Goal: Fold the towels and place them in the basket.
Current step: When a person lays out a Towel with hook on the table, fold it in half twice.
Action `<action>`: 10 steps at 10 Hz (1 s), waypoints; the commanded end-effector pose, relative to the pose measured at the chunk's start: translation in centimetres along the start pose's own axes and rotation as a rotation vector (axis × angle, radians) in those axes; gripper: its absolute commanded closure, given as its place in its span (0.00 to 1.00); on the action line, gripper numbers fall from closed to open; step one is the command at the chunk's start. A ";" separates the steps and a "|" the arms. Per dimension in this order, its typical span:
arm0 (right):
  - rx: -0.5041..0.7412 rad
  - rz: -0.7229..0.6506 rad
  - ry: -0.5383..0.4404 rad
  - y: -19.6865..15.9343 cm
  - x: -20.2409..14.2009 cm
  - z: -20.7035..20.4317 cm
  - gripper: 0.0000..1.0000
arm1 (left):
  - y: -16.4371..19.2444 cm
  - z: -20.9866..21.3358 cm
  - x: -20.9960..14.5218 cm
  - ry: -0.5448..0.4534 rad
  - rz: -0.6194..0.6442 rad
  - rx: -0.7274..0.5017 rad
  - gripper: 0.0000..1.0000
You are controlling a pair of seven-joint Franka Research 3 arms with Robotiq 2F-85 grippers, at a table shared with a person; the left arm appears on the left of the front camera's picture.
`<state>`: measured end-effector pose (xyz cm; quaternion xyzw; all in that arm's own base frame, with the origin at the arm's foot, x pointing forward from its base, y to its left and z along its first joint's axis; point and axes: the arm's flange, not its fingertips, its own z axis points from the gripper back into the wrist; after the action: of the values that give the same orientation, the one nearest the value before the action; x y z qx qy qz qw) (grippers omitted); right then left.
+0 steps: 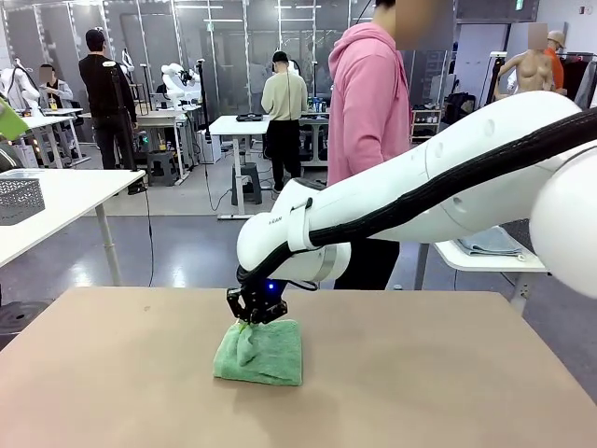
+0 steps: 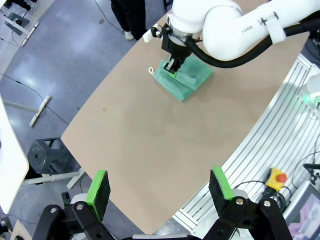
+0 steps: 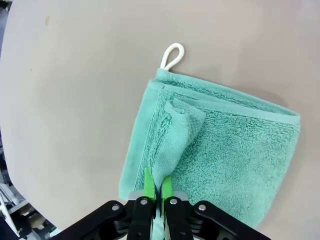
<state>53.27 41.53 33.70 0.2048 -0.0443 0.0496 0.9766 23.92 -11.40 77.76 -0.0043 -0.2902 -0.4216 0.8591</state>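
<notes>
Though tiny, print (image 1: 275,221) on arm (image 1: 420,196) above towel (image 1: 266,359).

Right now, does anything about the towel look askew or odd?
Yes. The folded towel isn't lying flat: a strip of its top layer is pulled up into a crumpled ridge, pinched in the right hand. Its cord loop pokes out at one corner.

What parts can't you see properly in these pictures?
- Front view: fingertips of the right gripper, buried in the towel fold it pinches.
- Right wrist view: the towel's near edge, under the gripper's body.
- Front view: hands of the person, behind the right arm.
- Left wrist view: the cord loop, too small for detail.
</notes>
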 end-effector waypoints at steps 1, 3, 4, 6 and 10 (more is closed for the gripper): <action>0.007 -0.035 -0.022 0.7 0.2 -0.9 0.74 | 0.0 0.1 -0.2 0.005 0.003 0.016 0.00; 0.024 -0.033 -0.036 1.0 0.0 -0.7 0.27 | 0.0 0.1 -0.2 0.005 0.003 0.016 0.00; 0.031 -0.039 -0.039 0.9 -0.2 -0.6 0.02 | 0.0 0.1 -0.2 0.005 0.003 0.016 0.00; 0.058 -0.044 -0.059 0.7 -0.6 -0.3 0.00 | 0.0 0.1 -0.2 0.005 0.003 0.016 0.00; 0.047 -0.031 -0.047 0.9 0.2 -0.2 0.16 | 0.0 0.1 -0.2 0.005 0.003 0.016 0.00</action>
<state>53.34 42.18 33.78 0.2302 -0.0638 0.0265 0.9707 23.92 -11.40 77.76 -0.0043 -0.2902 -0.4216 0.8591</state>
